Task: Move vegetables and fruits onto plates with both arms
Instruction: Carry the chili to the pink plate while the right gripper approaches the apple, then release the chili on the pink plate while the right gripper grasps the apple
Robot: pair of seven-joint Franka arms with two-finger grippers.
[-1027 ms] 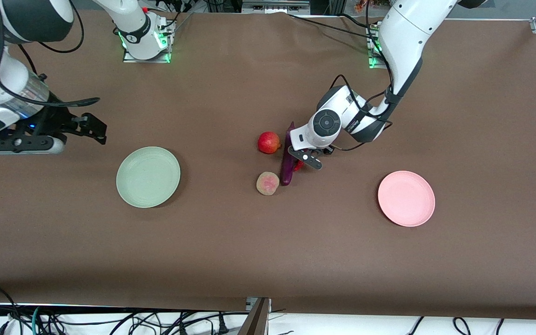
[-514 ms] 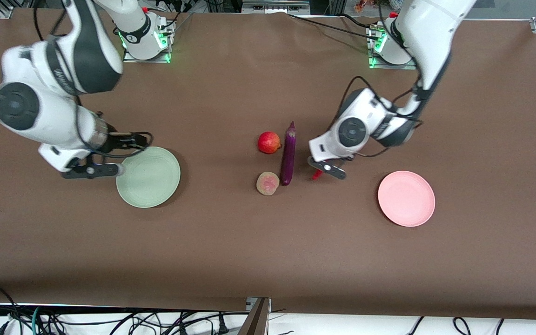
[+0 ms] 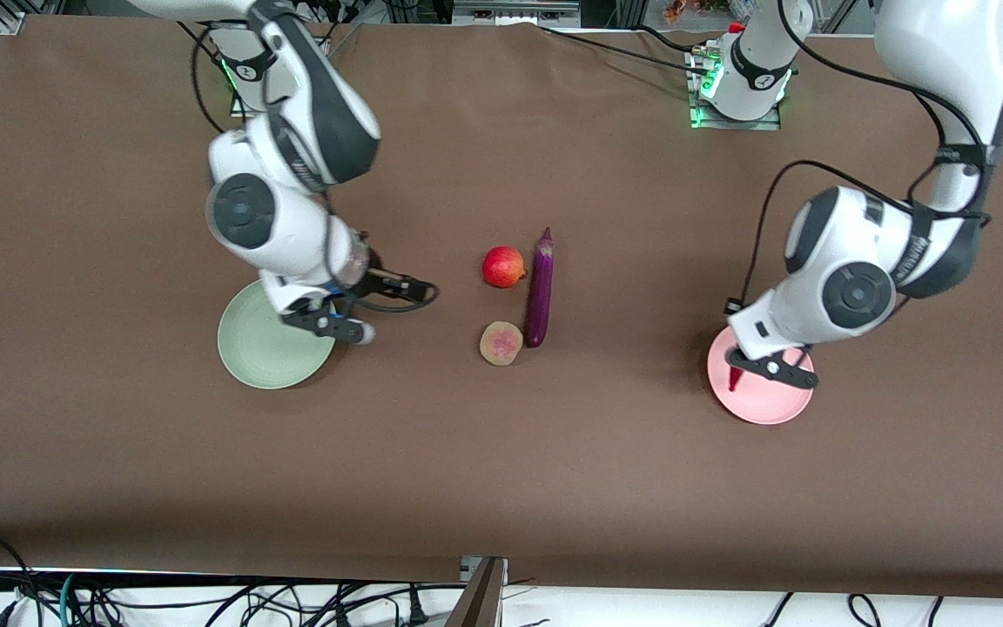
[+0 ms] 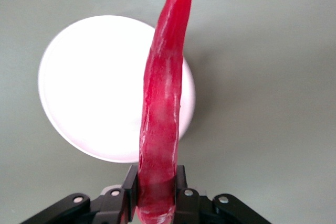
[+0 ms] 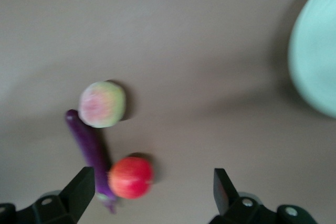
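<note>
My left gripper (image 3: 761, 370) is shut on the red chili pepper (image 3: 735, 378) and holds it over the pink plate (image 3: 767, 405). In the left wrist view the chili (image 4: 160, 103) sits between the fingers (image 4: 180, 187), above the plate (image 4: 89, 93). My right gripper (image 3: 333, 326) is open and empty over the green plate's (image 3: 258, 353) edge. The purple eggplant (image 3: 540, 292), the red fruit (image 3: 502, 266) and the tan fruit (image 3: 501, 342) lie mid-table. The right wrist view shows the eggplant (image 5: 89, 145), red fruit (image 5: 131, 177), tan fruit (image 5: 102, 103) and green plate (image 5: 317, 61).
The brown table (image 3: 501, 488) is bare between the fruits and each plate. The arm bases (image 3: 737, 83) stand along the edge farthest from the front camera. Cables hang past the edge nearest that camera.
My left gripper has carried the chili from beside the eggplant to over the pink plate. My right arm has swung in from its end of the table, across the green plate toward the fruits.
</note>
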